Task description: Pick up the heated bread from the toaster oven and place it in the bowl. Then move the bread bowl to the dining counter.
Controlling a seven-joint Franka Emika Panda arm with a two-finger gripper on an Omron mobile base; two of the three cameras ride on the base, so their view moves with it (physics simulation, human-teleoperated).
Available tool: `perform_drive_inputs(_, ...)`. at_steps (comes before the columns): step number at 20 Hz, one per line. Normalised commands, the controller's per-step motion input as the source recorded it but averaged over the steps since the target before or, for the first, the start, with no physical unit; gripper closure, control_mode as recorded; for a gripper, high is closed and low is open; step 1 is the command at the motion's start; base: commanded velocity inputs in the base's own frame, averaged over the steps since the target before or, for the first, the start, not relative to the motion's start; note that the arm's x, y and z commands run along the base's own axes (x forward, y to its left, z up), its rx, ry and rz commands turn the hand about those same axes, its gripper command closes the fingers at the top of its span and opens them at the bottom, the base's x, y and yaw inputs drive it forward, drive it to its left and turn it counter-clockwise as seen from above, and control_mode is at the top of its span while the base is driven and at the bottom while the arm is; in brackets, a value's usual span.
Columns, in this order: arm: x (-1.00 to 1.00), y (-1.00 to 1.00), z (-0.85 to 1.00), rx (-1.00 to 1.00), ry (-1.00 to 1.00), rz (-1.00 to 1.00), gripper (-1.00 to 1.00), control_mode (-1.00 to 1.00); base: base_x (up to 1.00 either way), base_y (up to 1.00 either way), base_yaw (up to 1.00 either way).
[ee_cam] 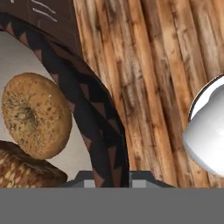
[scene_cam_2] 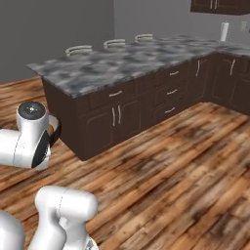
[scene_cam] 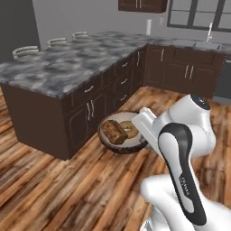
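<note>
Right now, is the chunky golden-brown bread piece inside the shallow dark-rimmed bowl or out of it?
Inside: the chunky golden-brown bread piece lies within the shallow dark-rimmed bowl, beside a tan ring-shaped pastry.
</note>
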Motion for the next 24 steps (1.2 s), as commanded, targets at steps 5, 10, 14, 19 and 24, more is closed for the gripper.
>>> perform_drive_inputs(5,0.0,0.0,0.0,0.0,0.0,0.0,1.0,1.0,1.0,1.0,0.0)
perform_drive_inputs(10,0.0,0.0,0.0,0.0,0.0,0.0,1.0,1.0,1.0,1.0,-0.01)
perform_drive_inputs(14,0.0,0.0,0.0,0.0,0.0,0.0,1.0,1.0,1.0,1.0,-0.12)
perform_drive_inputs(19,0.0,0.0,0.0,0.0,0.0,0.0,1.0,1.0,1.0,1.0,-0.2)
perform_drive_inputs(24,0.0,0.0,0.0,0.0,0.0,0.0,1.0,1.0,1.0,1.0,-0.3)
